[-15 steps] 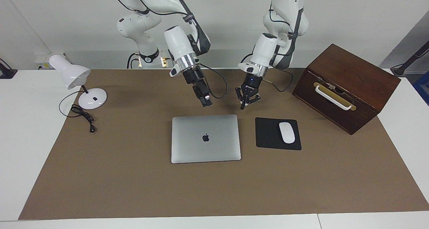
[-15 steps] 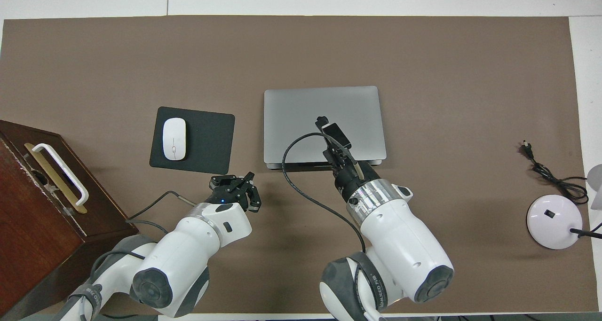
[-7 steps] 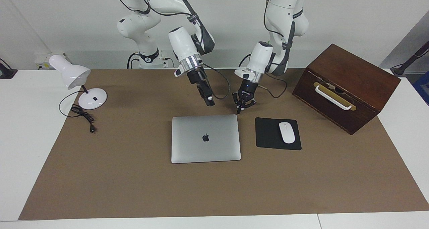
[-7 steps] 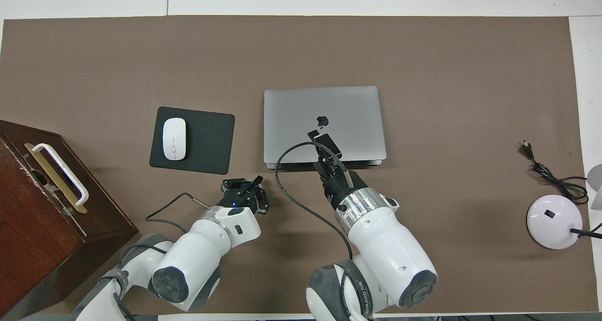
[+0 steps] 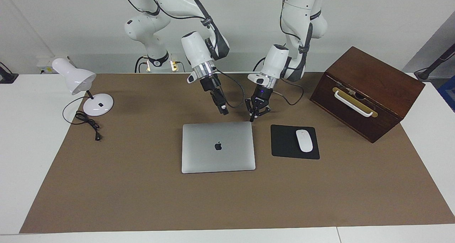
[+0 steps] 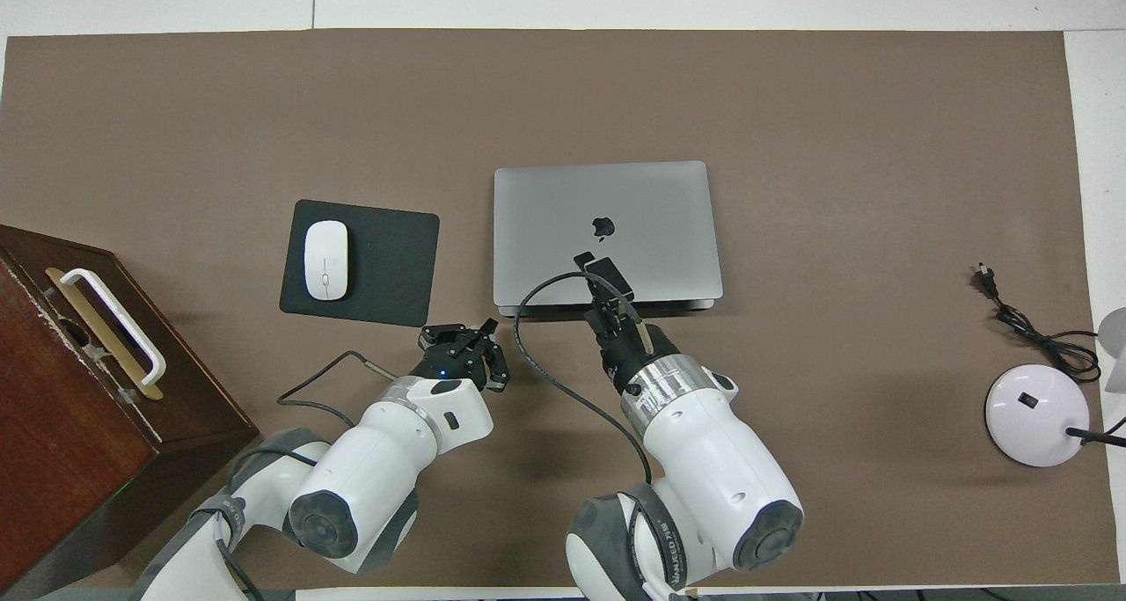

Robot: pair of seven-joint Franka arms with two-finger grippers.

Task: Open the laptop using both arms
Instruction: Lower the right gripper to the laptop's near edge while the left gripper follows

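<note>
Thin silver-grey metal laptop (image 5: 218, 147) lies closed mid-bench beside black mouse pad (image 5: 284, 142); left end effector (image 5: 252, 119) pinched together, empty, at its robot-side corner; right end effector (image 5: 224, 111) over lid's robot-side edge, opening unclear.

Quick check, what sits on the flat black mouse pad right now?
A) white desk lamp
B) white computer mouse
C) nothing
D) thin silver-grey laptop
B: the white computer mouse lies on the flat black mouse pad, beside the closed thin silver-grey laptop toward the left arm's end of the table.
</note>
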